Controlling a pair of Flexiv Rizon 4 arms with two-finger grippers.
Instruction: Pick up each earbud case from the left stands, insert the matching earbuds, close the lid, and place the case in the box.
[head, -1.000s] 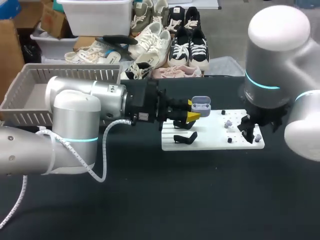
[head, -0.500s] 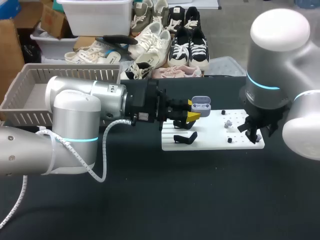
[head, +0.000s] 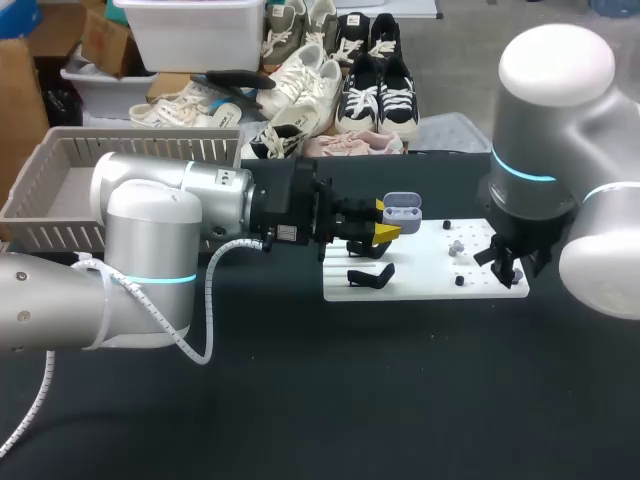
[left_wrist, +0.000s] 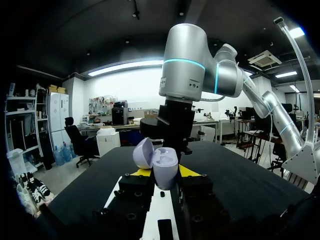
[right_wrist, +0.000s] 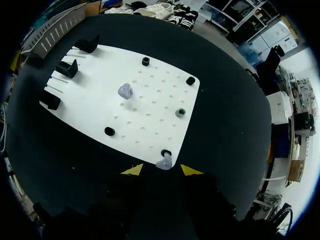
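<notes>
My left gripper (head: 385, 233) is shut on a lavender earbud case (head: 402, 210), held with its lid open above the left part of the white board (head: 420, 275). In the left wrist view the case (left_wrist: 162, 167) stands between the yellow tips of that gripper (left_wrist: 165, 172). My right gripper (head: 508, 268) hangs over the board's right edge. In its wrist view a lavender earbud (right_wrist: 163, 162) sits on a peg between the tips of the right gripper (right_wrist: 162, 170), with a small gap on each side. Another earbud (right_wrist: 125, 90) rests mid-board.
Black case stands (head: 370, 277) stand on the board's left part, also seen as black stands (right_wrist: 67, 67) in the right wrist view. Small black pegs (right_wrist: 109, 131) dot the board (right_wrist: 150, 115). A grey slatted basket (head: 60, 190) sits at the table's back left.
The right gripper's fingers have narrowed around the earbud at the board's right edge and the arm has shifted slightly. The left arm and the case have stayed still.
</notes>
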